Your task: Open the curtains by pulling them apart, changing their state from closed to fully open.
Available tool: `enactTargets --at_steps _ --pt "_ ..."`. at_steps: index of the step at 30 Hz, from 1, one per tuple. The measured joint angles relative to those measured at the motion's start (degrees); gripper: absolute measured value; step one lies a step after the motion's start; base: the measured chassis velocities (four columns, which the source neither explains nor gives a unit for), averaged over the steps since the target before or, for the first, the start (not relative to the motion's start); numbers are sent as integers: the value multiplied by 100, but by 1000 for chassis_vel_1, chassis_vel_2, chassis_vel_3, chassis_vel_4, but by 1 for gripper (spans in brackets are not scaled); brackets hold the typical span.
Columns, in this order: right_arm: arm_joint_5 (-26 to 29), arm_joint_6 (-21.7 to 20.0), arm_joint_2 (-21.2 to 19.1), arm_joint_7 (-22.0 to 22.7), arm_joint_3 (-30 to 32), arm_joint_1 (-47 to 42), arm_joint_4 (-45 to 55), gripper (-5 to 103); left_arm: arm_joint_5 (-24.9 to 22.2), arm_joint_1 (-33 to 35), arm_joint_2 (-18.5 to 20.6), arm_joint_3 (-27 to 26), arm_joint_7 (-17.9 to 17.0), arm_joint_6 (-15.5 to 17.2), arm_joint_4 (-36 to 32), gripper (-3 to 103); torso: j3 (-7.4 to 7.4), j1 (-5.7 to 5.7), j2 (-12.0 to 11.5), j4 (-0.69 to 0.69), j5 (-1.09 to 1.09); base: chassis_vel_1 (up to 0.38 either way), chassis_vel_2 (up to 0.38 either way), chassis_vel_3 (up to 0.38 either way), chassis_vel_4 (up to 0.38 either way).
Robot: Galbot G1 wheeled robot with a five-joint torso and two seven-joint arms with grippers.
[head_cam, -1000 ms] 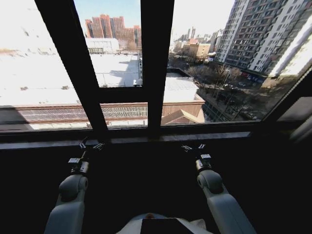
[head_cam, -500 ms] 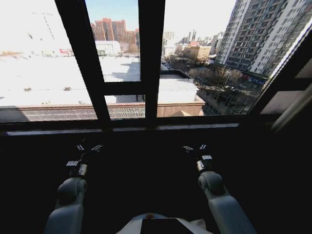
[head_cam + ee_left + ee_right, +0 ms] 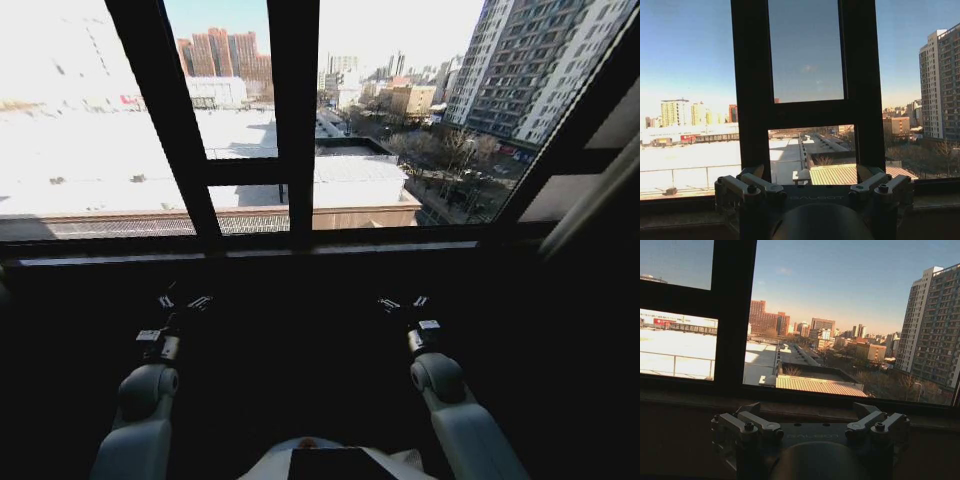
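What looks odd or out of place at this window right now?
Nothing stands out. The window frame looks intact, a curtain hangs at the far right edge, and the left gripper and right gripper sit open and empty below the sill.

A long, narrow, pale window sill (image 3: 120,258) runs level across the foot of the window, above a dark wall panel (image 3: 300,340). The dark vertical window frame bars (image 3: 295,120) rise straight from it. Near its right end, a pale strip of the curtains (image 3: 590,200) slants down toward it; whether the two touch cannot be told. In the right wrist view, the sill (image 3: 690,401) shows as a brownish ledge.
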Motion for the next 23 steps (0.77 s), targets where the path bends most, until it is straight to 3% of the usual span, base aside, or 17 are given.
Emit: enactTargets --at_steps 8,23 --pt "-5 141 12 -9 -2 1 -57 100 2 15 -36 15 17 -108 104 100 -2 -6 4 0 -1 257 -235 -258 273" --pt "-139 -27 44 -7 -27 1 -8 100 -2 65 -42 13 112 -285 226 100 0 3 -2 -1 -1 -12 12 18 -22"
